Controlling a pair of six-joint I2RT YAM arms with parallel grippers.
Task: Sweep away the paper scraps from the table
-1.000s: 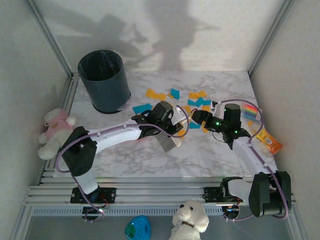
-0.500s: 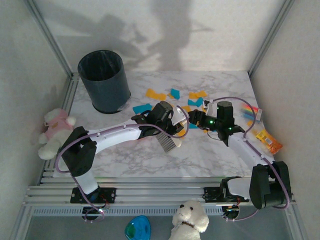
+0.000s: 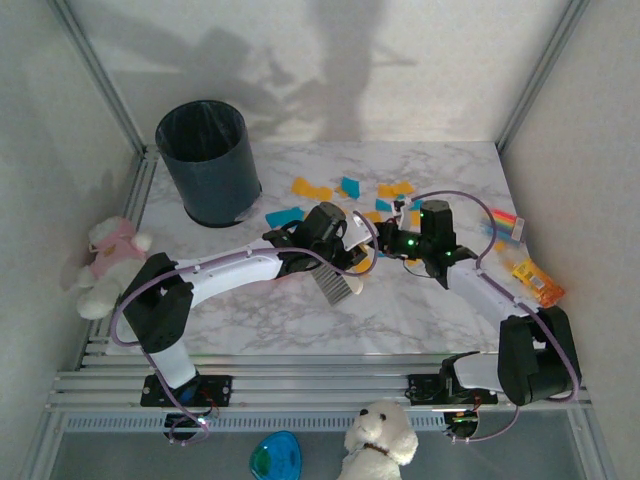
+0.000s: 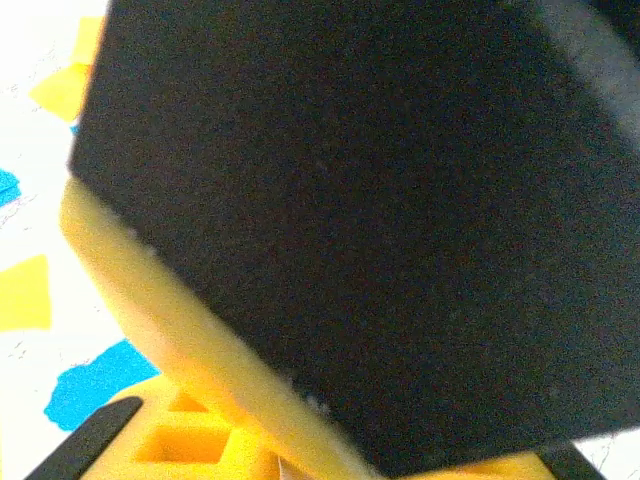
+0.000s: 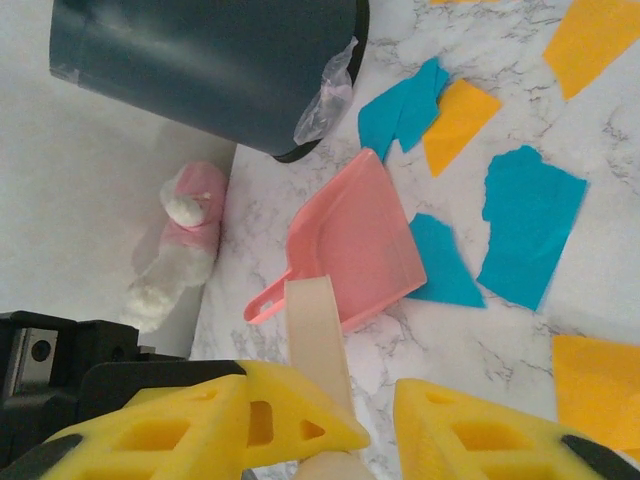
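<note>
Orange and teal paper scraps (image 3: 310, 188) lie across the far half of the marble table (image 3: 420, 310). My left gripper (image 3: 348, 250) is shut on a brush (image 3: 340, 283), bristles toward the near edge. My right gripper (image 3: 385, 238) sits right against it. In the right wrist view the brush's cream handle (image 5: 318, 340) rests against one yellow finger (image 5: 270, 420), while the other stands off with a gap, so the right gripper (image 5: 380, 430) is open. Beyond it lie the pink dustpan (image 5: 355, 240) and paper scraps (image 5: 530, 220). A dark block fills most of the left wrist view, with paper scraps (image 4: 95, 385) beside it.
A dark bin (image 3: 208, 160) stands at the far left of the table, seen on its side as the bin (image 5: 200, 60) from the right wrist. A plush toy (image 3: 105, 265) sits off the left edge. Striped packets (image 3: 505, 222) and an orange packet (image 3: 535, 282) lie at the right edge.
My right gripper has moved left up to the left gripper and its jaws have narrowed around the brush handle. The left arm and brush have stayed put.
</note>
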